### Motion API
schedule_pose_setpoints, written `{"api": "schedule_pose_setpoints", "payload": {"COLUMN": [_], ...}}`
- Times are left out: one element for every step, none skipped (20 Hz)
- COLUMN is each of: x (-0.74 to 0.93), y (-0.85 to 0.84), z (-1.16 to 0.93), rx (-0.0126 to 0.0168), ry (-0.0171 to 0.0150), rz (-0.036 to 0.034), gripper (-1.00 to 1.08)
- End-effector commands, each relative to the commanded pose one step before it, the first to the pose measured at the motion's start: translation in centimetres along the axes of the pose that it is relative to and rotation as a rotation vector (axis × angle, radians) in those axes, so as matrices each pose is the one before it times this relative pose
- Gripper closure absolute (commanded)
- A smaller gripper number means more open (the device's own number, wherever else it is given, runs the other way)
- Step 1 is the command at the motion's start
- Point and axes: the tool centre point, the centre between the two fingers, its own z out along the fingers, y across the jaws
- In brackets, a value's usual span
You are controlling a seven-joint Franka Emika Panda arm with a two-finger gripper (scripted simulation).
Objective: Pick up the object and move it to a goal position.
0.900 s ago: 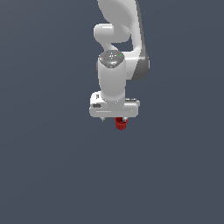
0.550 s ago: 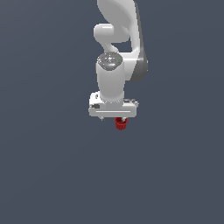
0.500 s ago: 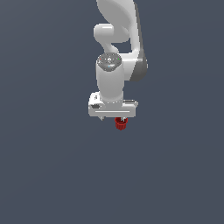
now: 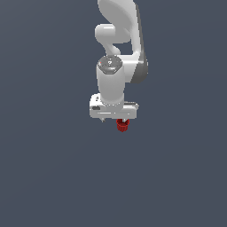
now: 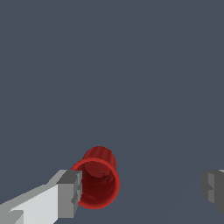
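My gripper [image 5: 140,190] was spread wide: in the wrist picture one finger [image 5: 70,192] sat right against the rim of the red cup [image 5: 97,181], while the other finger [image 5: 213,188] stood far off at the picture's edge, pinching nothing. The cup showed me its open mouth and ribbed side, off-centre between my fingers, hard by one of them.

In the exterior view I hung a little above the middle of the frame, and the red cup [image 4: 122,125] peeked out just below my hand [image 4: 114,111], toward the exterior view's right of its centre. I could not tell from either picture whether the cup rested on the grey ground.

By my reckoning, the approach was not yet done. The grasp itself, the lift and the carry to the goal were all left, and I saw no goal marker.
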Motion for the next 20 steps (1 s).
{"api": "schedule_pose_setpoints", "payload": {"x": [-0.133, -0.071, -0.081, -0.092, -0.105, -0.119, -0.132, -0.145, -0.16, -0.175, -0.192, -0.209, -0.226, -0.245, -0.259, -0.265, -0.27, -0.275, -0.28, -0.283], "y": [-0.156, -0.087, -0.096, -0.106, -0.113, -0.12, -0.129, -0.135, -0.142, -0.147, -0.152, -0.156, -0.158, -0.158, -0.155, -0.145, -0.136, -0.126, -0.116, -0.106], "z": [0.2, 0.105, 0.118, 0.131, 0.145, 0.16, 0.172, 0.184, 0.196, 0.209, 0.221, 0.233, 0.244, 0.255, 0.261, 0.258, 0.255, 0.252, 0.249, 0.244], "rx": [-0.00088, -0.00048, -0.00054, -0.00059, -0.00066, -0.00072, -0.00078, -0.00082, -0.00087, -0.00091, -0.00095, -0.00099, -0.00102, -0.00105, -0.00104, -0.00101, -0.00097, -0.00093, -0.00088, -0.00084], "ry": [0.00019, 0.00046, 0.00056, 0.00062, 0.00064, 0.00067, 0.00074, 0.00085, 0.00095, 0.00103, 0.00112, 0.00123, 0.00134, 0.00145, 0.00154, 0.00158, 0.00162, 0.00166, 0.0017, 0.00173], "rz": [0.0137, 0.00811, 0.00921, 0.01023, 0.01135, 0.01245, 0.01347, 0.0146, 0.01569, 0.0168, 0.01792, 0.01905, 0.02017, 0.02132, 0.02201, 0.02203, 0.02203, 0.02204, 0.02205, 0.02192], "gripper": [-0.92, -0.92, -0.92, -0.92, -0.92, -0.92, -0.92, -0.92, -0.92, -0.92, -0.92, -0.92, -0.92, -0.92, -0.92, -0.92, -0.92, -0.92, -0.92, -0.92]}}
